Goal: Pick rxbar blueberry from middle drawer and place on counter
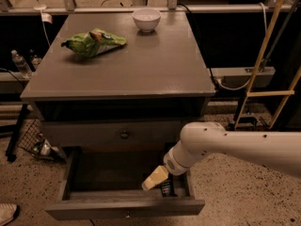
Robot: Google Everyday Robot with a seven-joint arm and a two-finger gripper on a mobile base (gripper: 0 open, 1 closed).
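The middle drawer (124, 207) stands pulled out at the bottom of the cabinet, showing its dark inner floor. My white arm reaches in from the right, and my gripper (156, 178), with its cream-coloured tip, is low inside the drawer at its right side. A small dark wrapper with light print, apparently the rxbar blueberry (167, 187), lies just right of the gripper tip near the drawer's front wall; the arm partly hides it. The counter (141, 65) is the grey top board above.
A green snack bag (94, 41) and a white bowl (146, 19) sit at the back of the counter. A drawer front with a round knob (124, 135) is above the open drawer. A wire basket (33, 142) stands left, a yellow frame (263, 93) right.
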